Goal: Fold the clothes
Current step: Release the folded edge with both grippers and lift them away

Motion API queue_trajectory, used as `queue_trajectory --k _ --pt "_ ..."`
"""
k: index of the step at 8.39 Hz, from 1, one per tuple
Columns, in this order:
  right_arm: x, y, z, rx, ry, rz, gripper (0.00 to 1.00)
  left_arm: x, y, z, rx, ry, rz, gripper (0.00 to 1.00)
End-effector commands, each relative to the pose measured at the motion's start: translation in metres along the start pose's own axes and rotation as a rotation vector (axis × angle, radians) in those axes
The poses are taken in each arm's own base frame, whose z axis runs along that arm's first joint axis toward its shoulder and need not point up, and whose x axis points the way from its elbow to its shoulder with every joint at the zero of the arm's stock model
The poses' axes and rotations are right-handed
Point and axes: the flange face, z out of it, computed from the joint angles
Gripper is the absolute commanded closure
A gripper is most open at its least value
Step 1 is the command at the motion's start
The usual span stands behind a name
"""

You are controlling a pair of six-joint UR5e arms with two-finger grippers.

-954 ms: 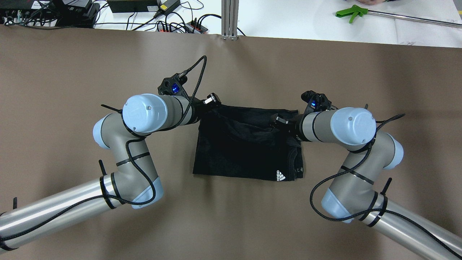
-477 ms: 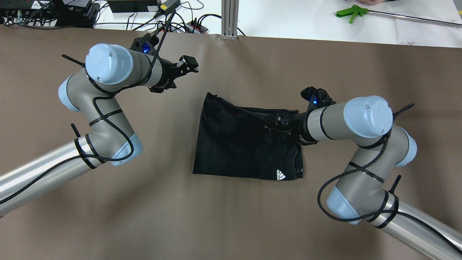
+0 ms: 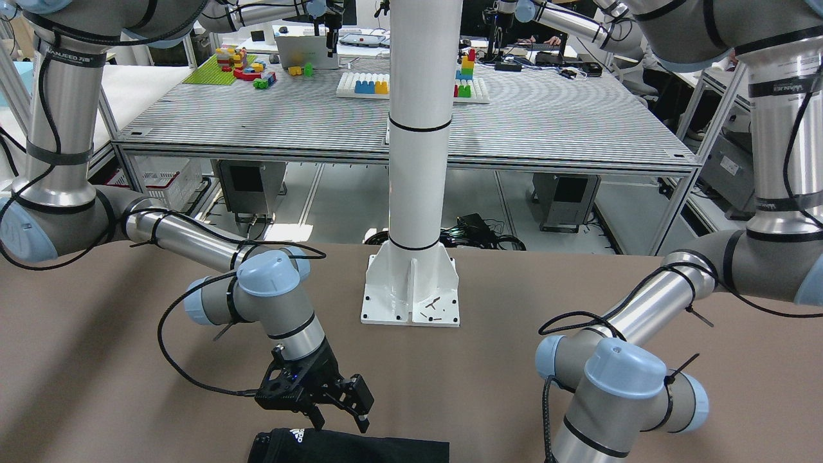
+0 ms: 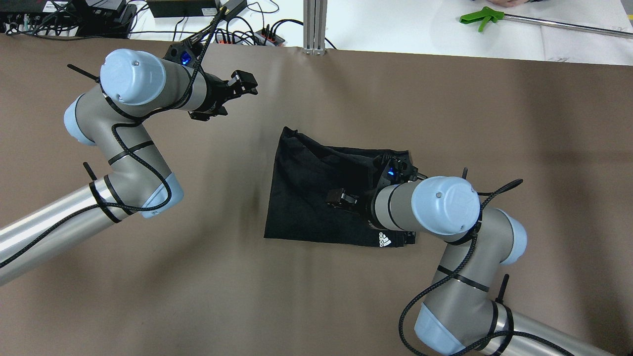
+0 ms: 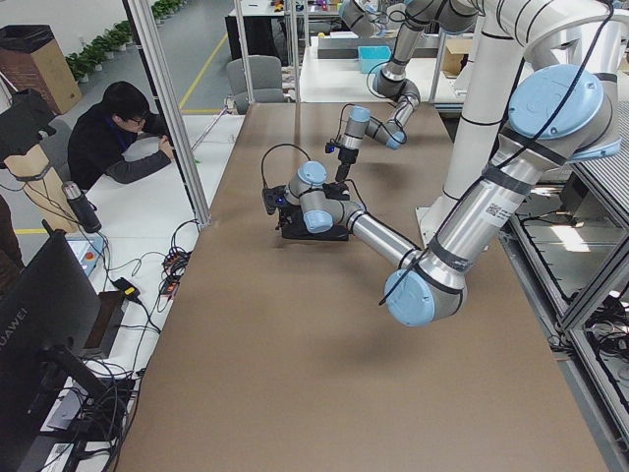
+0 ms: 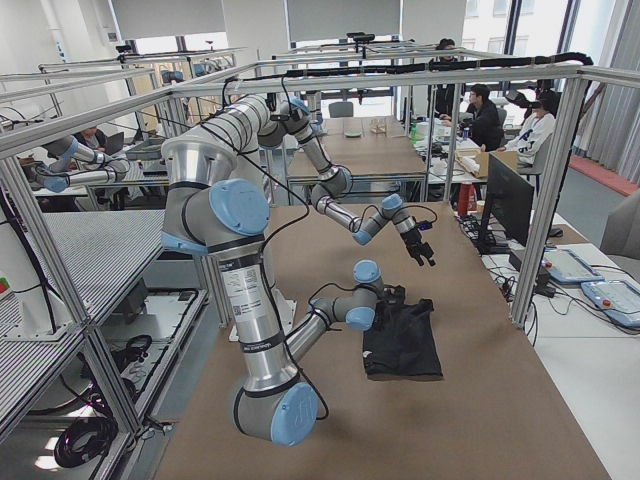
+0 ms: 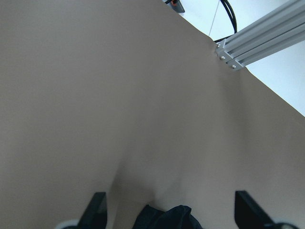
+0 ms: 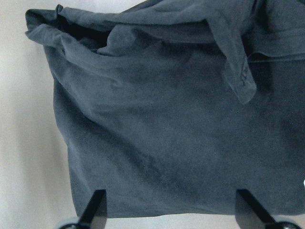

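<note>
**Fold clothes, between folds.**

*Left:* the left gripper (image 4: 245, 84) hangs above bare table (image 4: 148, 306), jaws spread wide and holding nothing. The black garment (image 4: 311, 198) lies well apart from it, to its right and back toward the robot. Only one rumpled corner of it shows at the lower edge of this wrist's view.

*Centre:* the garment rests on the table as a rough rectangle of several layers. Its white logo (image 4: 384, 240) sits just beneath the right arm's wrist, behind the fingers. The corner nearest the left gripper is puckered, and a loose hemmed flap (image 8: 238, 71) lies across the top layer.

*Right:* the right gripper (image 4: 341, 199) is poised over the garment's middle, with cloth ahead of it and on both sides. Its jaws are fully apart and empty. The tips do not touch the cloth.

*Judged step:* both tools are free, and a fresh grasp appears to be in preparation. The next move probably calls for the right gripper to drop onto a hem and close on all layers. The left gripper would then need to travel to the puckered corner, so that the cloth lifts evenly.
</note>
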Motion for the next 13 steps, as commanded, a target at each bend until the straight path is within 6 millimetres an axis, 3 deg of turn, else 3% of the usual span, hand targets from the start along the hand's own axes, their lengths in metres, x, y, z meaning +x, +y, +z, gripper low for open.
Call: queue_trajectory --k 1,3,4,5,6,8,9,11,13 --pt "-0.023 0.006 0.021 0.076 0.047 -0.081 0.05 -0.023 -0.001 0.001 -0.023 -0.018 0.008 0.06" --pt "-0.032 -0.015 0.069 0.158 0.117 -0.118 0.06 -0.020 -0.006 -0.008 -0.029 -0.005 0.030 0.06" --pt "-0.045 -0.025 0.084 0.192 0.138 -0.155 0.06 -0.020 -0.013 -0.010 -0.020 -0.006 0.032 0.06" --pt "-0.045 -0.039 0.097 0.226 0.173 -0.181 0.06 -0.020 -0.019 -0.013 -0.022 -0.010 0.031 0.06" --pt "-0.039 -0.074 0.088 0.259 0.190 -0.192 0.06 -0.021 -0.023 -0.013 -0.018 -0.014 0.039 0.06" --pt "0.011 -0.125 0.123 0.281 0.311 -0.241 0.06 -0.018 -0.023 -0.012 -0.018 -0.012 0.049 0.06" --pt "0.035 -0.158 0.129 0.297 0.350 -0.293 0.06 -0.015 -0.021 -0.013 -0.021 -0.008 0.045 0.06" --pt "0.059 -0.240 0.087 0.266 0.396 -0.412 0.06 -0.013 -0.022 -0.013 -0.018 -0.006 0.044 0.06" --pt "0.070 -0.273 0.065 0.244 0.416 -0.464 0.06 -0.015 -0.033 -0.018 -0.004 -0.007 0.047 0.06"
